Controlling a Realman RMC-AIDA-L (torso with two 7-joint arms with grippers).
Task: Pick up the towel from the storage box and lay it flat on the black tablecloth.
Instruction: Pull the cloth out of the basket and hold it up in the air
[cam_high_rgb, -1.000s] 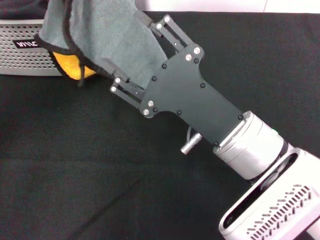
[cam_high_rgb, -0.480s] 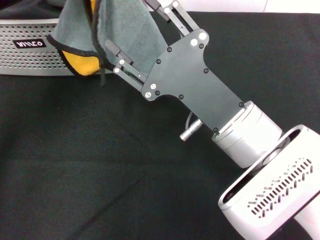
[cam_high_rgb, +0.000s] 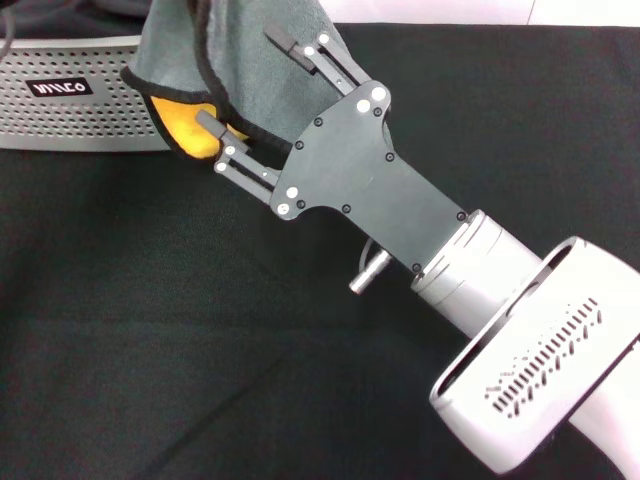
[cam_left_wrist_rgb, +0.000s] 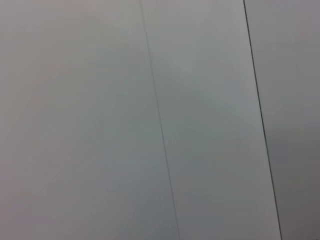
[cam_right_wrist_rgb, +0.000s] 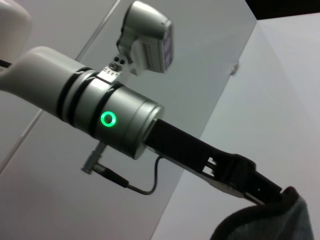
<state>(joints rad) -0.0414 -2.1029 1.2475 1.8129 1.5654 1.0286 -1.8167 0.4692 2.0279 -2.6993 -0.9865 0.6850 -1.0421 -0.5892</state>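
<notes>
Upper left of centre in the head view: the towel (cam_high_rgb: 235, 60), bunched and hanging, grey face outward, black stitched edge curling down its left side, a fold of the yellow-orange face (cam_high_rgb: 195, 135) showing at the bottom. Held clear of the table, in front of the near right end of the storage box and above the cloth below.

Around it, the right gripper (cam_high_rgb: 248, 82): jaws pinching the towel, thin black linkage bars reaching up and left on either side of the grey folds, flat black plate behind them, then a silver cylinder and a white vented housing running to the lower right corner.

Behind, at the upper left edge: the storage box (cam_high_rgb: 70, 125), light grey, perforated wall, thick rim, small black label (cam_high_rgb: 60, 88) with white letters facing the camera. Standing on the black tablecloth (cam_high_rgb: 180, 340), matte, faintly creased, filling nearly all the rest of the frame.

Lower right of the right wrist view: a dark grey corner of the towel (cam_right_wrist_rgb: 270, 220), meeting black fingers; farther up and left, a silver cylinder with a glowing green ring (cam_right_wrist_rgb: 108, 119) and a thin cable beneath.

In the left wrist view: pale grey panels (cam_left_wrist_rgb: 75, 125) with thin dark seams.
</notes>
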